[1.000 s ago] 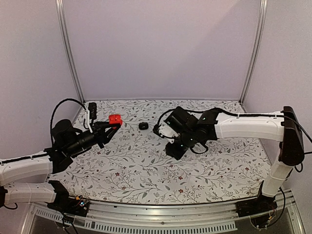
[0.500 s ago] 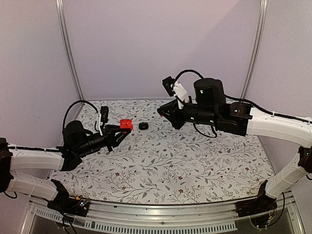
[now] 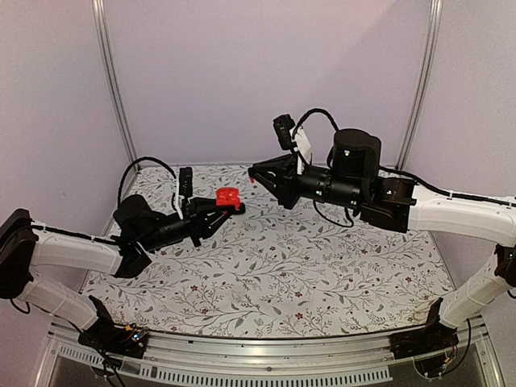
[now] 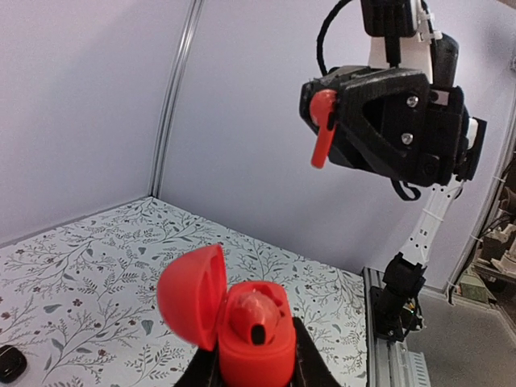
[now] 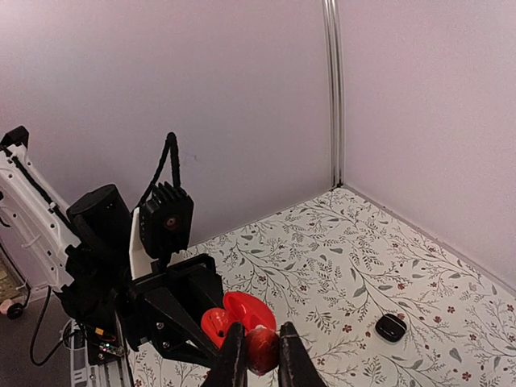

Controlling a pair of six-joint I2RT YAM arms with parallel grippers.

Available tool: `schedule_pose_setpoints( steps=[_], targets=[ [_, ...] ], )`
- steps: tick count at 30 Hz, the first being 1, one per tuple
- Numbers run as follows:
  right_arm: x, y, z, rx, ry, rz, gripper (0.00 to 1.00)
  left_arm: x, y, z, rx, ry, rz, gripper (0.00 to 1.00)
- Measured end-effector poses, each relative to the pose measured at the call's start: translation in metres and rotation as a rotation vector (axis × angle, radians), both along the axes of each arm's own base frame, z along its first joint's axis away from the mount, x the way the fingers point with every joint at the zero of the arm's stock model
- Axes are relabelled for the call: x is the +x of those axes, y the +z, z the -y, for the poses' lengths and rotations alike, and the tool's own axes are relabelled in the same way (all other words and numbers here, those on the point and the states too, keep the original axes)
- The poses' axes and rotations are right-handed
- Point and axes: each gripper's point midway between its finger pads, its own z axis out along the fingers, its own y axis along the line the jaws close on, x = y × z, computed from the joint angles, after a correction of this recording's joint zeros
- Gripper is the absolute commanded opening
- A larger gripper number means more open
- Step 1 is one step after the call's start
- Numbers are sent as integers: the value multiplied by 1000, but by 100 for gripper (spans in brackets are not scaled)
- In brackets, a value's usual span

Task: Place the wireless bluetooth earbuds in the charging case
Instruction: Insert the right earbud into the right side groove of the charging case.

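Observation:
My left gripper (image 3: 222, 205) is shut on the body of the red charging case (image 3: 228, 197), held above the table with its lid (image 4: 192, 294) swung open to the back. A red bud seems to sit in one socket of the case (image 4: 251, 313). My right gripper (image 3: 256, 173) hangs in the air just right of the case, shut on a glossy red earbud (image 5: 263, 349). In the left wrist view that earbud (image 4: 323, 127) pokes out of the right gripper's fingers, high above the case. In the right wrist view the open case (image 5: 234, 316) lies just behind the pinched earbud.
A small black pebble-like object (image 5: 391, 326) lies on the floral table cloth (image 3: 322, 266) towards the back, also low at the left edge of the left wrist view (image 4: 8, 363). Lilac walls with metal corner posts (image 3: 113, 89) enclose the table.
The right gripper has risen from the table and swung left towards the case with the red earbud in it. The left gripper has carried the open case rightwards.

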Motion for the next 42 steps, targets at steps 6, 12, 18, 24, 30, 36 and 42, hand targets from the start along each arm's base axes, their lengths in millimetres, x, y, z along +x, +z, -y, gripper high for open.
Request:
schedule_pose_setpoints(
  steps=[6, 12, 18, 24, 30, 36, 42],
  targets=[
    [-8, 0, -12, 26, 42, -5, 10, -6, 12, 8, -35, -32, 34, 0],
    [-11, -5, -20, 40, 66, -27, 10, -8, 19, 8, -62, -40, 41, 0],
    [-15, -10, -28, 50, 83, -51, 10, -9, 23, 8, -77, -43, 50, 0],
    [-14, -14, -31, 56, 85, -73, 10, -10, 25, 7, -85, -42, 58, 0],
    [-14, -14, -35, 69, 88, -79, 10, -10, 26, 7, -86, -41, 59, 0],
    [-15, -14, -37, 82, 91, -89, 10, -10, 26, 7, -87, -43, 60, 0],
    [-14, -17, -39, 90, 90, -111, 10, -11, 26, 8, -87, -44, 61, 0]
  ],
)
